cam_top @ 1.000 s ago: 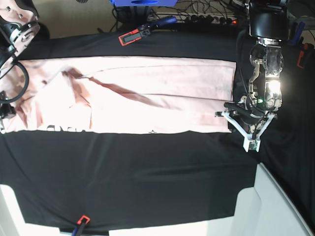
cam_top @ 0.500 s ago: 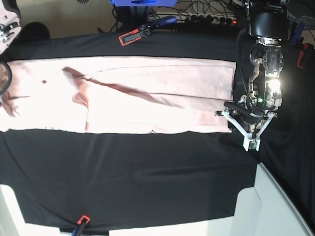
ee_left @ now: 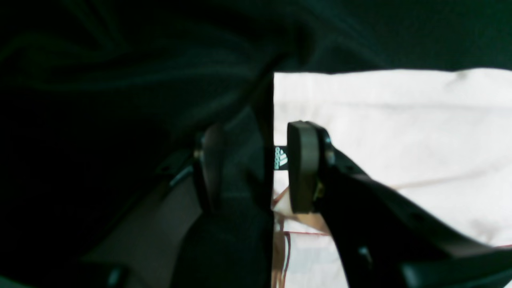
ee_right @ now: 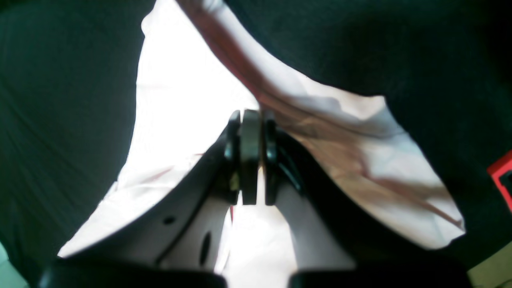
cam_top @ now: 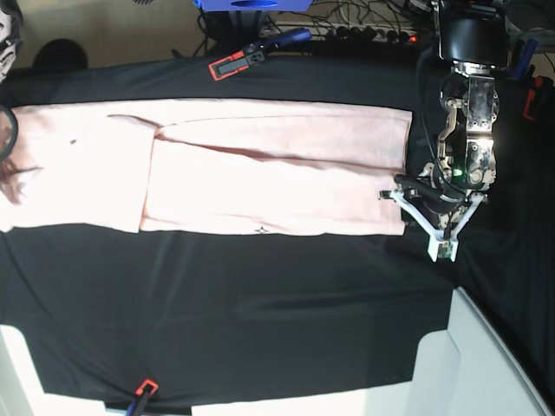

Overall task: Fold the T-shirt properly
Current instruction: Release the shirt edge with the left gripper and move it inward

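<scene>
Sleeve end now pulled flat; shirt point(cam_top: 260, 165) long strip. Right pincer point(ee_right: 251, 154) pinching shirt; left pincer point(ee_left: 256, 168) spread at hem. Crosswise fold next.

Black left arm point(cam_top: 468, 104) with white gripper point(cam_top: 431, 211) bracket.

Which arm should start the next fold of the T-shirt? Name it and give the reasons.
Probably the left. The left gripper sits open at the T-shirt's end edge, one finger over the fabric and the other off it. The right gripper looks shut on the cloth already, and is almost out of the base view.
</scene>
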{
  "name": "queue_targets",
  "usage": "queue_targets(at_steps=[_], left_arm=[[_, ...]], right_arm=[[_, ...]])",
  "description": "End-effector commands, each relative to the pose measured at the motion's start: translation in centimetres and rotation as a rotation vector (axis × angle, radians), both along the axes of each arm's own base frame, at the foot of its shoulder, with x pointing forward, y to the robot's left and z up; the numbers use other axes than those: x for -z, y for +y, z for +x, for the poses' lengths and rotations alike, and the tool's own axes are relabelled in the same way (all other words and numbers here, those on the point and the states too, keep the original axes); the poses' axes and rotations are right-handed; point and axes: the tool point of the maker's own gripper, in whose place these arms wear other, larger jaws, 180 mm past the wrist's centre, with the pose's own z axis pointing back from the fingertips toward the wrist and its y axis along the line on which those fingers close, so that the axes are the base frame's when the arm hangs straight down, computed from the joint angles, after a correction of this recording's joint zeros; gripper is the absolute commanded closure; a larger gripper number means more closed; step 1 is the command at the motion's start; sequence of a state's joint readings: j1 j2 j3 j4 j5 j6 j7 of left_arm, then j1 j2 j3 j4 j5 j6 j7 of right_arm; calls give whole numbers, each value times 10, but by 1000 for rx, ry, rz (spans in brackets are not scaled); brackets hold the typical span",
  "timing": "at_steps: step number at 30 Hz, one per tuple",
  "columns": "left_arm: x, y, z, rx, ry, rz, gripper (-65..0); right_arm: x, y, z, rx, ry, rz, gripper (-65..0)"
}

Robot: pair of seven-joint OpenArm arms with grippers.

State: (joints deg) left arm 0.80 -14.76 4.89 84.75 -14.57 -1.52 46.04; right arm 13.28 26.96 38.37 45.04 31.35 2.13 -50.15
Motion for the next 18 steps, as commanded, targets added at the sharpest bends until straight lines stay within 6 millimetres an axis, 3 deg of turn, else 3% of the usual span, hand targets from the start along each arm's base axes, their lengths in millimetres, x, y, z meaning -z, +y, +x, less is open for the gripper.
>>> queue_targets(at_steps=[1,8,18], left_arm=[[-16,4,12,2,-55,13,-257],[-17,9,12,2,-55,22,-257],[-21,6,14,5,-68,17,-257]], right_arm=[[-21,-20,13,1,-49,-61,0],[-35,-39,13,3,-53,-109,0],[-41,-47,11,4,-48,-123,0]])
